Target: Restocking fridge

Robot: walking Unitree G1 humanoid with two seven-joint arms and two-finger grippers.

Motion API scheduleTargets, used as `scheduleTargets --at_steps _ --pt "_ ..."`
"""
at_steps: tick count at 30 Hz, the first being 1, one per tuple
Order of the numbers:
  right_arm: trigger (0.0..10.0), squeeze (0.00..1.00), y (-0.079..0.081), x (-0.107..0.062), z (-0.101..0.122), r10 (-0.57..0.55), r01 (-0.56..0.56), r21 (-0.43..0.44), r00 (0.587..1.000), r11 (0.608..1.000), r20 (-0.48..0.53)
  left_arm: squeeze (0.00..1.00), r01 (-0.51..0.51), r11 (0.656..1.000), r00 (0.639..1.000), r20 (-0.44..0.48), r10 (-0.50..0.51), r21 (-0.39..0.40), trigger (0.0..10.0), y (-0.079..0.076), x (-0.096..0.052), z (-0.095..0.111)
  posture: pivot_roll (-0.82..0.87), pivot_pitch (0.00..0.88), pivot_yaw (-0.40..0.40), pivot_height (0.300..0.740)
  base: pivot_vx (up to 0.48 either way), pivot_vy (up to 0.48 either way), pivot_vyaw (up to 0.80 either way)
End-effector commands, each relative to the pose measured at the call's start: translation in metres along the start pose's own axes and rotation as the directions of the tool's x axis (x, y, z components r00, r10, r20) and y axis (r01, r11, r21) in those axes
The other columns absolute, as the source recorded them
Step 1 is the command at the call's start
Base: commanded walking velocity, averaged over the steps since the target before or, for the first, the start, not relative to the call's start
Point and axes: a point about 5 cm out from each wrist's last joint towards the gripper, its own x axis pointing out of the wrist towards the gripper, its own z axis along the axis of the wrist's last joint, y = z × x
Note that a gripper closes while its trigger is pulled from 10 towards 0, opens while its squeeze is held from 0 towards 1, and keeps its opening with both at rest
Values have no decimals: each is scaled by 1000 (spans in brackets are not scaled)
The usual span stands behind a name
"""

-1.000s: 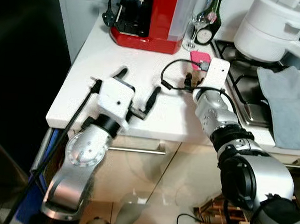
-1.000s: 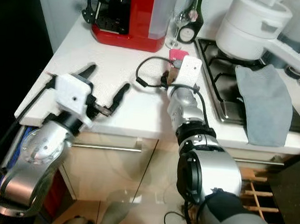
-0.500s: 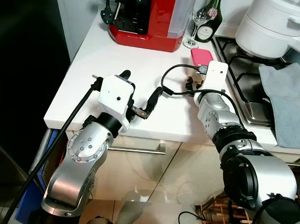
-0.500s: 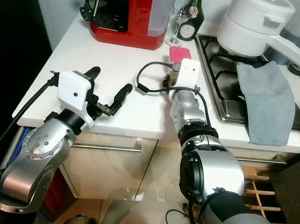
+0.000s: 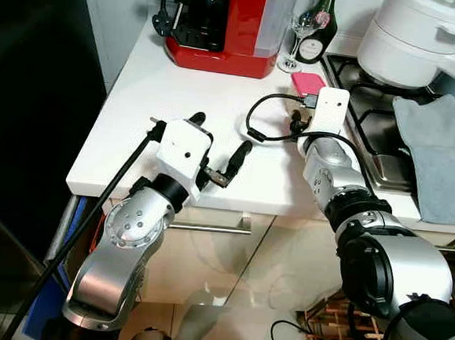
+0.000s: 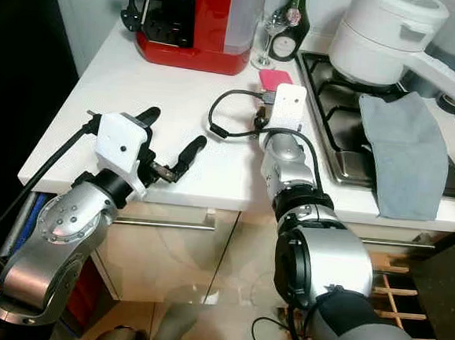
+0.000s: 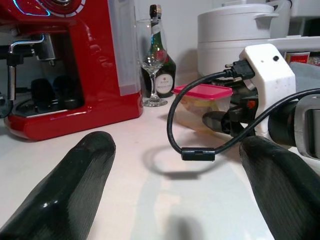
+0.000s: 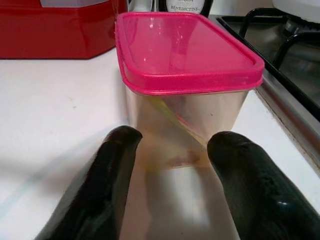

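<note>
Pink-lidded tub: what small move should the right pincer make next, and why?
Probably open the right pincer wider before easing it forward. Its open fingers sit just short of the tub, which stands upright on the counter centred in the gap but wider than it, so a short advance would push them into its front wall.

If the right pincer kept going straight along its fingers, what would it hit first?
The pink-lidded container on the counter. It sits directly ahead of the open right pincer, centred between the fingers, which have apparently not closed on it yet; depth is hard to judge.
</note>
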Motion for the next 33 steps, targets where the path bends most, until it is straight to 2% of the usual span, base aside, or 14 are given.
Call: scheduleTargets --at_steps 1,13,17,18,20,21,22,23,24,25,27,32,33 --pt "0 0 -2 1 6 1 -1 -10 1000 1000 18 0 13 1000 1000 9 -13 13 10000 -2 1 3 194 37 -73 740 0 0 0" --pt "0 0 18 -3 14 73 -74 1 986 997 152 0 17 999 1000 4 -17 29 10000 0 3 1 176 26 -73 740 0 0 0" --pt "0 0 20 -7 24 70 -68 -17 962 998 264 0 24 999 1000 4 -24 29 10000 0 7 -1 149 8 -71 740 0 0 0" --pt "0 0 17 -11 31 57 -45 -42 934 998 352 0 26 999 1000 9 -27 34 10000 1 10 -2 141 0 -73 740 0 0 0" --pt "0 0 15 -14 35 50 -30 -56 914 998 403 0 26 999 1000 11 -27 41 10000 2 13 -3 134 0 -74 740 0 0 0" --pt "0 616 13 -17 37 45 -23 -57 898 998 437 0 24 999 1000 12 -25 49 10000 2 14 -3 131 0 -75 740 0 0 0" --pt "0 733 11 -20 38 42 -18 -56 887 998 460 0 23 998 1000 12 -24 55 10000 2 15 -3 131 0 -75 740 0 0 0" --pt "1490 1000 8 -25 39 50 -21 -64 865 998 499 0 18 998 1000 7 -18 61 10000 3 17 -4 118 0 -73 740 0 0 0" --pt "4941 1000 6 -28 39 57 -22 -73 852 997 520 0 11 998 1000 2 -11 63 10000 5 19 -6 109 0 -71 740 0 0 0" --pt "10000 1000 3 -33 37 58 -20 -76 841 997 538 0 0 999 1000 -3 0 54 10000 6 21 -8 105 0 -71 740 0 0 0" --pt "10000 1000 -8 -43 35 40 4 -76 820 997 571 0 -35 999 999 -33 35 13 10000 11 29 -15 72 0 -60 740 0 0 0" --pt "10000 1000 -21 -59 44 10 71 -99 761 993 649 0 -86 996 993 -84 87 14 10000 18 42 -28 32 0 -49 740 0 0 0" --pt "10000 1000 -21 -59 44 10 71 -99 761 993 649 0 -86 996 993 -84 87 14 10000 18 42 -28 32 0 -49 740 0 0 0"
